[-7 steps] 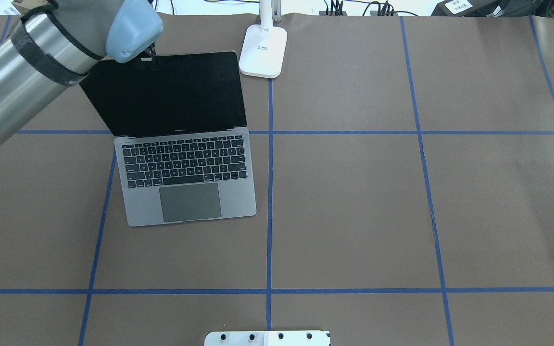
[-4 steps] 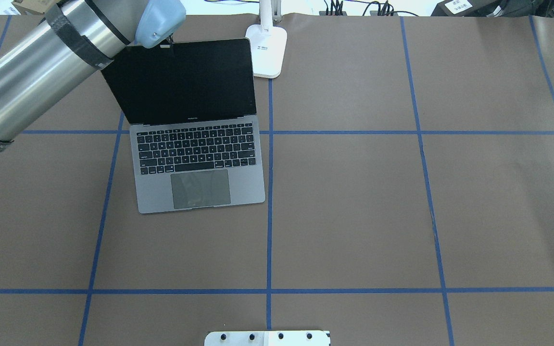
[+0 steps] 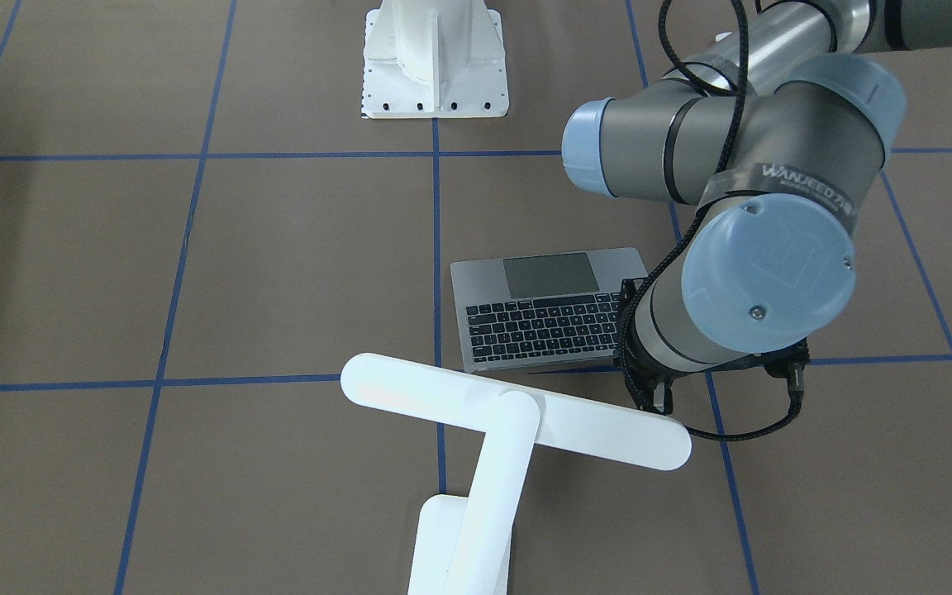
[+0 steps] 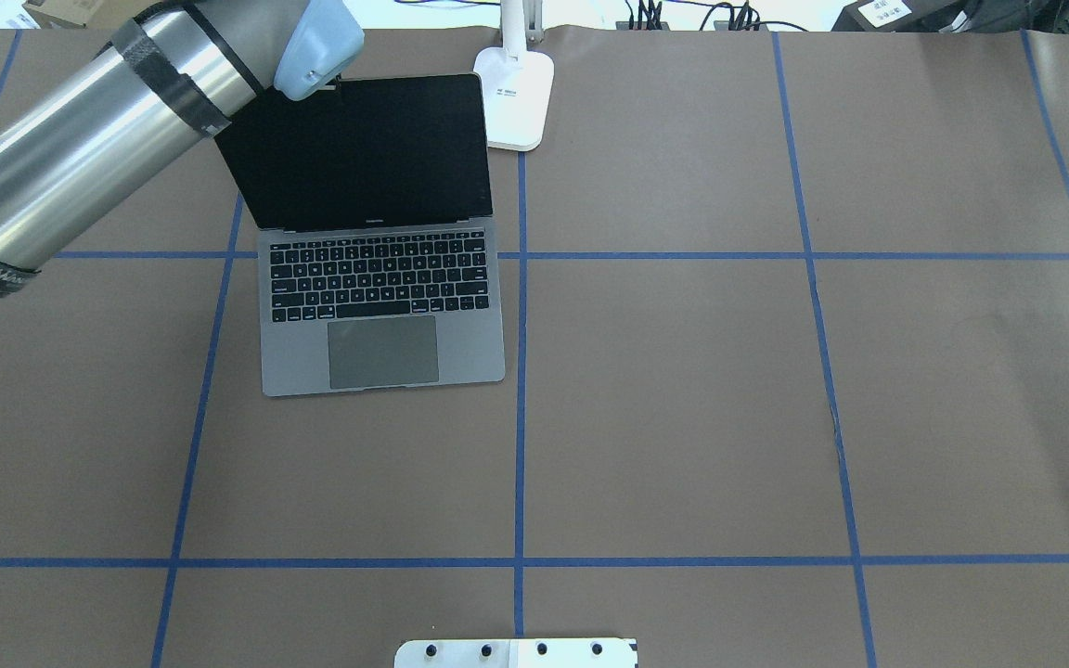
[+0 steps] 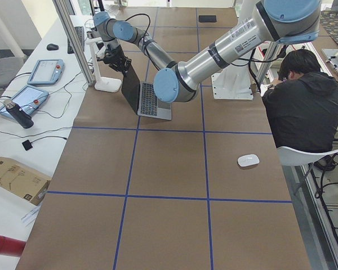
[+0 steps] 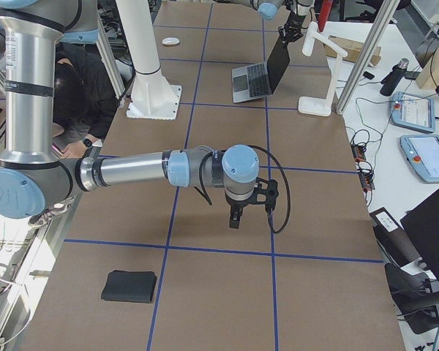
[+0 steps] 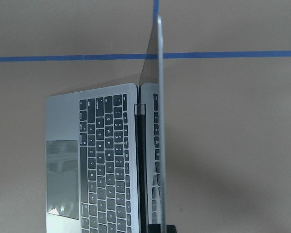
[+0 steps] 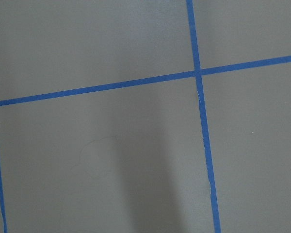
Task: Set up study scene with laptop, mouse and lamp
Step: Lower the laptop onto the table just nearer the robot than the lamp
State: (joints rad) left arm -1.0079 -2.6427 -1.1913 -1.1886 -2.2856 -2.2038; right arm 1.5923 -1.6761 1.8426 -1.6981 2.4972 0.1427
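The fingers [image 7: 169, 229] of the left gripper [image 5: 119, 62] are pinching the top edge of the laptop [image 4: 381, 311] screen, near its middle. They are closed on that thin edge, which is running straight up the middle of the left wrist view. The laptop is sitting open on the brown table [image 4: 683, 417] with its dark screen standing up and its keys facing the robot. The left arm [image 4: 80, 148] is reaching across to the laptop from the robot's left. The white lamp [image 3: 517, 413] is standing just beside the laptop, behind the screen's right corner, and its long head is hanging over the back of the screen. The small white mouse [image 5: 248, 160] is lying well apart from the laptop, farther to the robot's left and nearer the robot's edge of the table. The right gripper [image 6: 234, 221] is hanging far from the laptop, pointing down over bare table, and its fingers are open.
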